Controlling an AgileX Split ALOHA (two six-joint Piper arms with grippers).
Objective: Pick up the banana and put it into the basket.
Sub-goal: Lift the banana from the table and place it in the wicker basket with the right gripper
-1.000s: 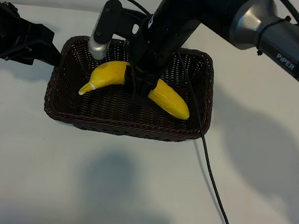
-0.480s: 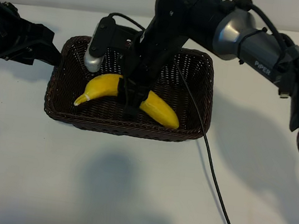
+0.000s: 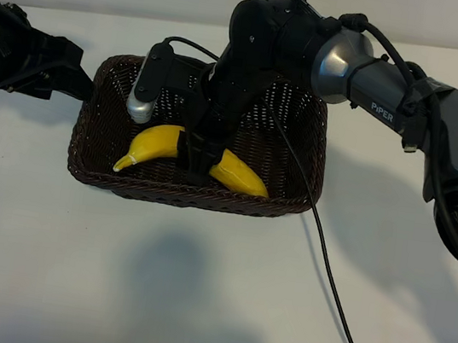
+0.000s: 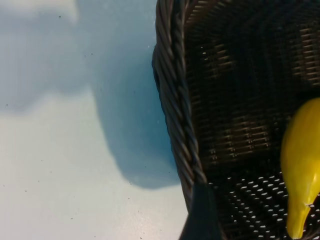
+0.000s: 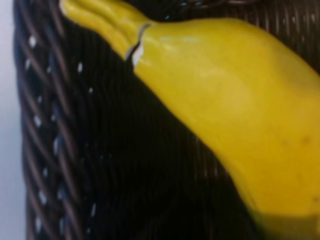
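Observation:
The yellow banana [image 3: 154,145] is low inside the dark brown woven basket [image 3: 191,197], close to its near wall. My right gripper [image 3: 199,157] reaches down from above and is shut on the banana's middle, so both yellow ends stick out to either side. The right wrist view shows the banana [image 5: 225,95] close up over the basket weave [image 5: 70,150]. My left gripper [image 3: 73,71] is parked open and empty just outside the basket's left rim. Its wrist view shows the braided rim [image 4: 175,100] and the banana's stem end [image 4: 300,170].
A black cable [image 3: 326,272] hangs from the right arm over the basket's right front corner and trails across the white table toward the front. A silver wrist camera [image 3: 144,94] hangs over the basket's left half.
The right arm has swung lower and carried the banana down into the basket, toward its near wall. The left arm has stayed put.

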